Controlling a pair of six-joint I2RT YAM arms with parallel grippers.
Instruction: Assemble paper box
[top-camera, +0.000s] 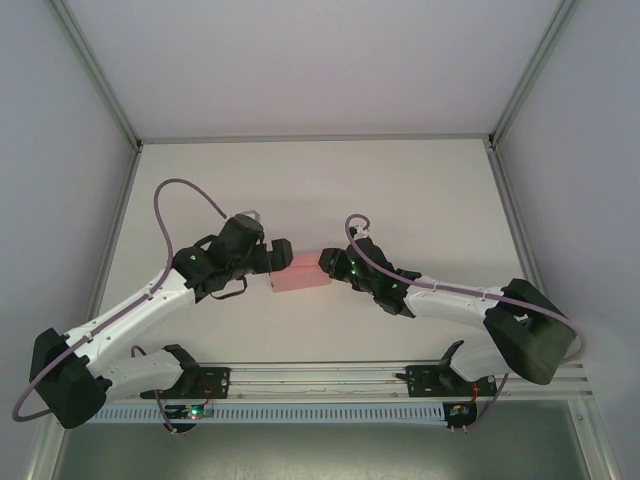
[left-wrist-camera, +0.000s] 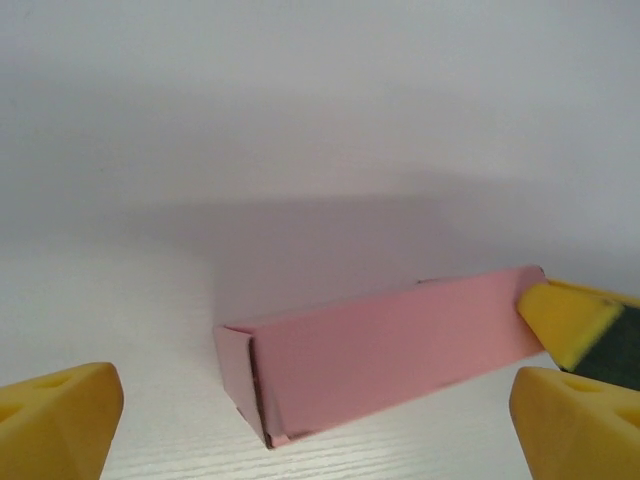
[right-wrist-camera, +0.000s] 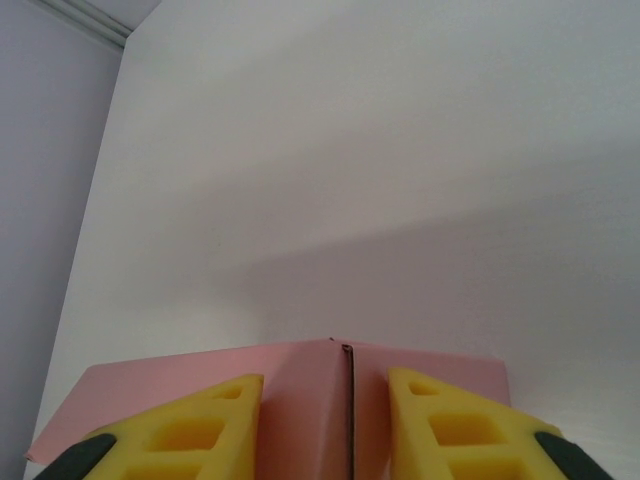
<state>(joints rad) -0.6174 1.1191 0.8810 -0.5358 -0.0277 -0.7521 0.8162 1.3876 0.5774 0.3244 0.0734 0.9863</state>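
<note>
Where the two arms meet over the middle of the white bench (top-camera: 400, 190), one paper box (top-camera: 302, 277) lies on its long side, a single low pink bar running from 9 o'clock to 3 o'clock in the top view. Both arms reach in from their bases at the 6 o'clock edge. The left pincer (top-camera: 280, 262) is at the box's 9 o'clock end and the right pincer (top-camera: 326, 265) at its 3 o'clock end, so there are two pincers and one box. In the left wrist view three yellow fingertips can be counted. Two belong to the left pincer, at 7 o'clock (left-wrist-camera: 58, 418) and 5 o'clock (left-wrist-camera: 575, 420), set wide apart and clear of the card. The third fingertip (left-wrist-camera: 565, 322), at 3 o'clock, belongs to the right pincer and sits against the box's far end. The box's near end shows one folded flap with a dark edge. In the right wrist view the right pincer's two fingers (right-wrist-camera: 190, 430) stand narrow, with pink card and one dark vertical seam between them. I cannot tell whether they actually clamp the card.
</note>
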